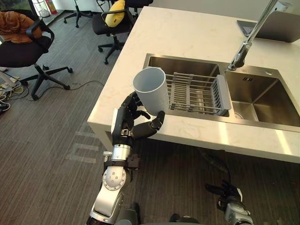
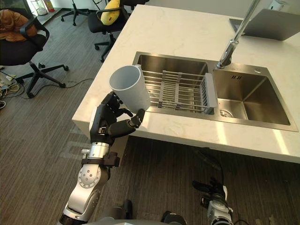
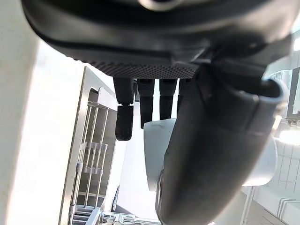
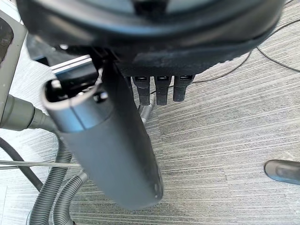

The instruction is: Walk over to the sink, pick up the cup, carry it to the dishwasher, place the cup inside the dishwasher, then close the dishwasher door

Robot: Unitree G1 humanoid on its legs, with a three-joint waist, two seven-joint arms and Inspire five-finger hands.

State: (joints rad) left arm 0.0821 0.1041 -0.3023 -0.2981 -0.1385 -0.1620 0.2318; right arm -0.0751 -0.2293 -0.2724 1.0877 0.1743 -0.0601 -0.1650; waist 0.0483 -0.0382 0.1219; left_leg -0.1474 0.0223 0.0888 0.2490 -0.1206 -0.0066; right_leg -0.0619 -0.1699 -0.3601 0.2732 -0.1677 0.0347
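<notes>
A pale grey cup (image 1: 151,89) is lifted over the counter's front edge, tilted, by the left end of the sink (image 1: 183,61). My left hand (image 1: 127,124) is shut on it, fingers behind the cup and thumb curled under its base. In the left wrist view the cup (image 3: 157,150) sits between the fingers (image 3: 124,122) and the thumb. My right hand (image 1: 228,194) hangs low beside the counter over the floor, open and holding nothing, and its straight fingers (image 4: 161,91) point at the carpet.
A grey dish rack (image 1: 197,93) spans the left basin, and a faucet (image 1: 243,49) stands behind the sink. A laptop (image 1: 281,26) lies on the white counter (image 1: 187,28). Office chairs (image 1: 23,44) stand on the carpet to the left. Hoses (image 4: 56,187) run under the counter.
</notes>
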